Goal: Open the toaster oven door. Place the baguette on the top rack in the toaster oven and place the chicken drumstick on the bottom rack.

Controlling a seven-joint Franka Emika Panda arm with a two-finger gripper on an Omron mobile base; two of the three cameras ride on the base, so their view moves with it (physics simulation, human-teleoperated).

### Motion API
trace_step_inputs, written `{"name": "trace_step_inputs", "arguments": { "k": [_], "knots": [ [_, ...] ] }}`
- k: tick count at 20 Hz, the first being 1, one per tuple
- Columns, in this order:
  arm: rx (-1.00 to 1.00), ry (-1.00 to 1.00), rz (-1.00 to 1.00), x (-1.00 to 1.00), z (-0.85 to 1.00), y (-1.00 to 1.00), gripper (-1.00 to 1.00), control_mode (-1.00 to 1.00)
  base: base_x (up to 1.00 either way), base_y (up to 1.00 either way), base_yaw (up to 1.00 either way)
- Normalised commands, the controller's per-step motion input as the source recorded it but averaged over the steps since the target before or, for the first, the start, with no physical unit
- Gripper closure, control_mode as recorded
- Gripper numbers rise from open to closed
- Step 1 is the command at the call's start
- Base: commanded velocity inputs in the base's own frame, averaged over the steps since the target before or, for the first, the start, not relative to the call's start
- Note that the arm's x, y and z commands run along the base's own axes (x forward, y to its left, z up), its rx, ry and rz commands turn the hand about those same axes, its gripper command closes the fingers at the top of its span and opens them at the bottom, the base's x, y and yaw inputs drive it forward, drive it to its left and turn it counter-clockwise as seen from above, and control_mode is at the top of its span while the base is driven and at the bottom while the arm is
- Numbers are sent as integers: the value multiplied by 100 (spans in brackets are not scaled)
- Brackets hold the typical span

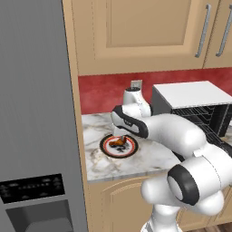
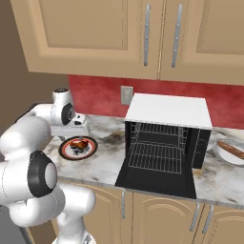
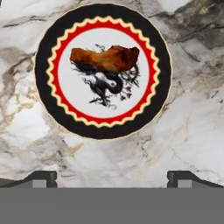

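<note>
The claw hangs with its tips spread wide apart, gripping nothing, above and just behind the stubby reddish-brown chicken drumstick lying on a round black-rimmed plate on the marble bench.

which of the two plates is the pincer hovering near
The black-and-red rimmed plate holding the chicken drumstick, left of the toaster oven. The other plate, with the baguette, sits on the oven's far side.
</note>
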Motion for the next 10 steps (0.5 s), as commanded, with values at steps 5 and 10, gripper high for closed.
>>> {"name": "trace_step_inputs", "arguments": {
  "k": [5,10],
  "knots": [
    [0,0,-6,35,-13,0,-100,-100,0,0,0],
    [0,0,-13,45,-18,0,-100,-100,0,0,0]
  ]
}}
